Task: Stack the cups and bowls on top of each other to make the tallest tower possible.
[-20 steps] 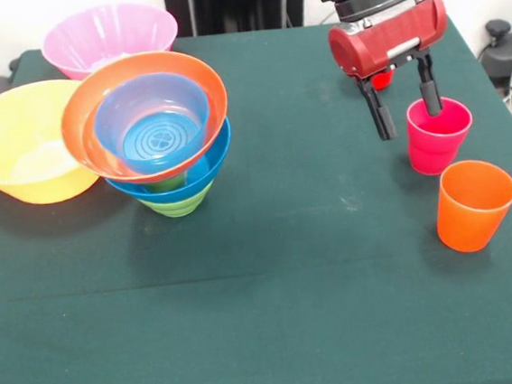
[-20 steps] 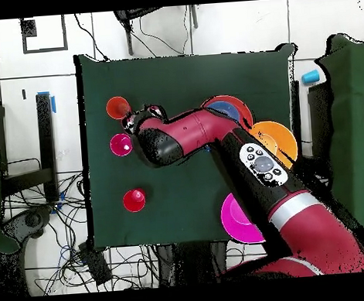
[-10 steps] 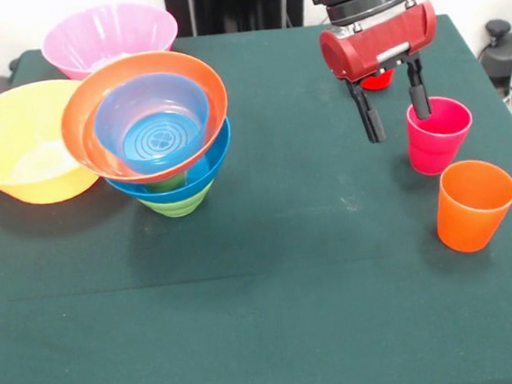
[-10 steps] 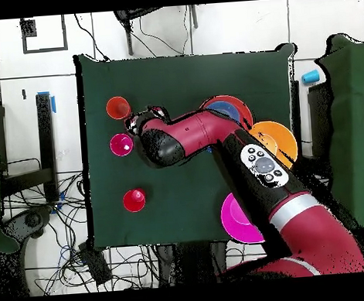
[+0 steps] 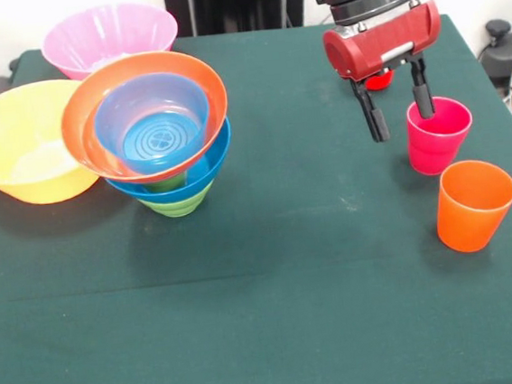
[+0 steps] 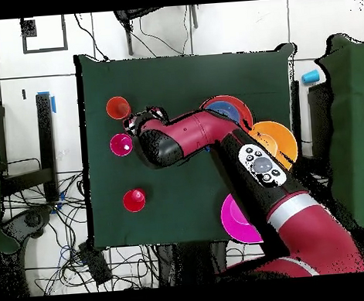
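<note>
Sitting unchanged at the left of the table [image 5: 279, 335] is the tower [image 5: 155, 134]: green bowl, blue bowl, orange-red bowl tilting toward the camera, small blue bowl inside. The yellow bowl [image 5: 16, 147] and pink bowl [image 5: 109, 34] are resting beside it. Rightward, the hand [image 5: 400, 116] is hanging from the arm pointing down, almost exactly where it was half a second ago, fingers spread, one dipping at the pink cup's [image 5: 438, 135] rim. That cup and the orange cup [image 5: 474, 204] are standing upright, mouths up.
</note>
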